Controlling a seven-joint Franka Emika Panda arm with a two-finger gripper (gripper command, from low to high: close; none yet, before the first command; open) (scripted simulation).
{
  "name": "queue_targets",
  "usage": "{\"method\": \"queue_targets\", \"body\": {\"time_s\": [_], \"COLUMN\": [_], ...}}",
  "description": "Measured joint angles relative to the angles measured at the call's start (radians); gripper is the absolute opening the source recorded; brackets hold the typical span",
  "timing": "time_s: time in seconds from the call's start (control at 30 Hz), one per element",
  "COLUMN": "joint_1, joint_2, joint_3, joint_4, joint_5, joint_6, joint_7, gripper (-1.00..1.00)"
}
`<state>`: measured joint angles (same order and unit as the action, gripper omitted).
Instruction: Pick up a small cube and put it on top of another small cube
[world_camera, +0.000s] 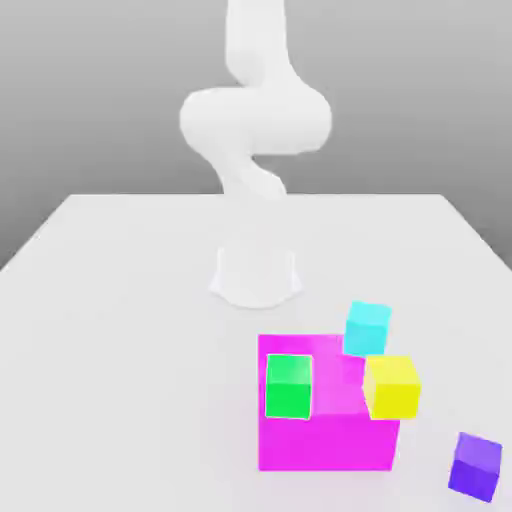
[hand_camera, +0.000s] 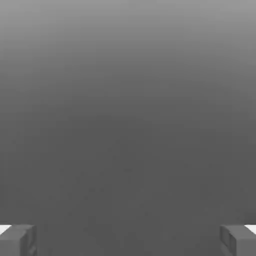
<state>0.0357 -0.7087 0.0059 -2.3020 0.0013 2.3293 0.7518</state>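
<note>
The small plain purple cube (world_camera: 475, 466) sits on the flat white table (world_camera: 120, 300) at the near corner on the exterior view's right, apart from the other blocks and untouched, so a straight descent onto it looks unobstructed. Well to its left stands the big magenta block (world_camera: 330, 430), with a small green cube (world_camera: 289, 386) and a small yellow cube (world_camera: 391, 386) seemingly resting against or on it; which, I cannot tell from this angle. A small cyan cube (world_camera: 367, 328) sits just behind the yellow one. The white robot arm (world_camera: 255, 120) rises from its base at the table's middle, folded high and far from every block. The gripper (hand_camera: 128, 240) is spread wide and holds nothing, its grey fingertips (hand_camera: 17, 240) framing bare grey surface. The pick is not yet begun.
</note>
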Motion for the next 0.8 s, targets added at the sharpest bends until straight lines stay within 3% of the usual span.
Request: {"method": "queue_targets", "body": {"time_s": [0.5,0.8], "joint_1": [0.183,0.283], "joint_2": [0.55,0.878], "joint_3": [0.073,0.129], "joint_4": [-0.011,-0.018], "joint_5": [0.0,-0.057], "joint_6": [0.174,0.278], "joint_7": [-0.284,-0.413], "gripper": [0.0,0.0]}}
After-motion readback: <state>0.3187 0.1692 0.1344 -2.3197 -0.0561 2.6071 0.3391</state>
